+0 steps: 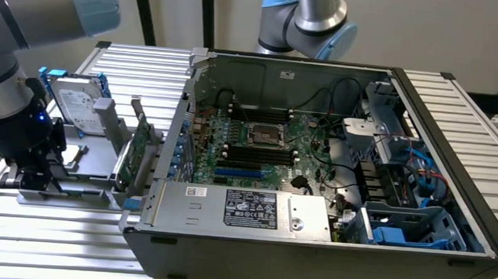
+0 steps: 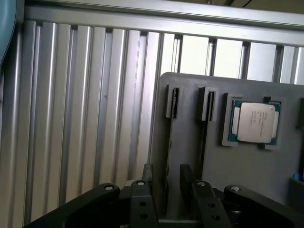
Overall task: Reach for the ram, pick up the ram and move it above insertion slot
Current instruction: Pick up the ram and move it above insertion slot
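Tool (image 2: 167,172) low over grey holder tray (image 2: 247,166) on slatted desk (image 2: 85,118), fingers (image 2: 148,172) apart, straddling one slot. Ram (image 2: 174,103) on edge in that slot, a thin dark strip running between the fingers and not clamped. CPU (image 2: 255,121) in a pocket of the same tray; open computer case (image 1: 311,262) to the exterior view's right.

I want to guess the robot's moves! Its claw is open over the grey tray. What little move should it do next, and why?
Probably ease straight down. The open gripper hangs over the grey tray, fingers either side of the slot where a thin dark edge, likely the ram, stands; nothing is gripped yet.
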`<state>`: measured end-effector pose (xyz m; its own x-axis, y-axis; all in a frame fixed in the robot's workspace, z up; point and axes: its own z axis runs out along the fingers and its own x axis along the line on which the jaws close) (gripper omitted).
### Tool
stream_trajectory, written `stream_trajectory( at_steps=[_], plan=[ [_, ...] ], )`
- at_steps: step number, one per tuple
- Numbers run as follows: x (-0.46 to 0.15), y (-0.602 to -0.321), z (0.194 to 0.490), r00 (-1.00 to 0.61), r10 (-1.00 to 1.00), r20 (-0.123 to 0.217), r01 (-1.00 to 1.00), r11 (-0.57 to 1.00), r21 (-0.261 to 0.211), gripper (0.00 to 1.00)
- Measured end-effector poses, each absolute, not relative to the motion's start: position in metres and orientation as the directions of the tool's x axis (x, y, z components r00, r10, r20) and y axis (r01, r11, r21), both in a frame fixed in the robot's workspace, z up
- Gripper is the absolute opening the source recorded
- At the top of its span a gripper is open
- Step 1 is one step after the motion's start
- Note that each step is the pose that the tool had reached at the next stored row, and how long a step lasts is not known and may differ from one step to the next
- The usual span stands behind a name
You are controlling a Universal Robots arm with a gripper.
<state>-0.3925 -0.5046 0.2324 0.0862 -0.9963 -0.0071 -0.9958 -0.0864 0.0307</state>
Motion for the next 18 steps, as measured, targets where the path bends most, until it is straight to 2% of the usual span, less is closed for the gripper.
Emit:
stream_trajectory(
  at_steps=[18],
  plan=[
    [-0.394, -0.504, 0.2, 0.107, -0.994, -0.012, -0.994, -0.107, 0.028, 0.36]
  ],
)
